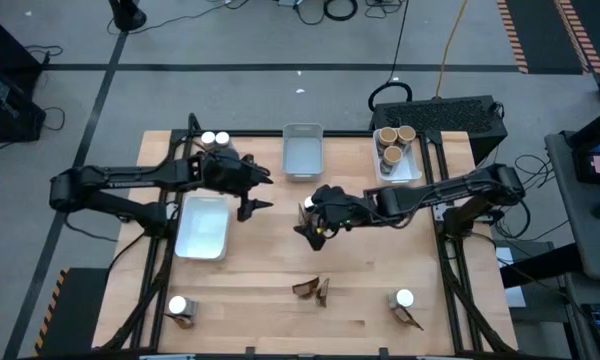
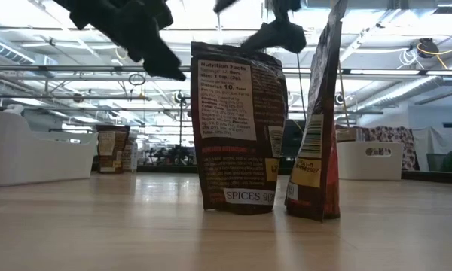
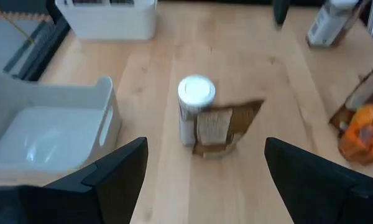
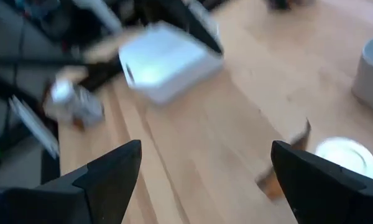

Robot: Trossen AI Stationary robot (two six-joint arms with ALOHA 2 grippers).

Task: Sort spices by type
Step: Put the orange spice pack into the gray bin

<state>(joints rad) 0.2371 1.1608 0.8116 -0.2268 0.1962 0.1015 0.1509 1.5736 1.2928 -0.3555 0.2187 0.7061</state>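
From above, the wooden table (image 1: 280, 270) carries scattered spices: jars (image 1: 215, 139) at the back left, tubs (image 1: 393, 142) in the right tray (image 1: 412, 172), packets (image 1: 312, 290) at the front. My left gripper (image 1: 257, 192) and right gripper (image 1: 307, 222) hover mid-table, released, grasping nothing. Low down, two packets (image 2: 237, 128) stand upright. My left wrist faces a white-capped jar (image 3: 194, 109) against a packet.

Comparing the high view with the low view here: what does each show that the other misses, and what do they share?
Only the high view shows the tray of tan-topped tubs, the white-capped jars at the far left, and the empty middle tray. Only the low view shows the printed label on the packets and the room behind. Both show the two standing packets at the table's near edge, and both open tools, left tool and right tool, above the table.
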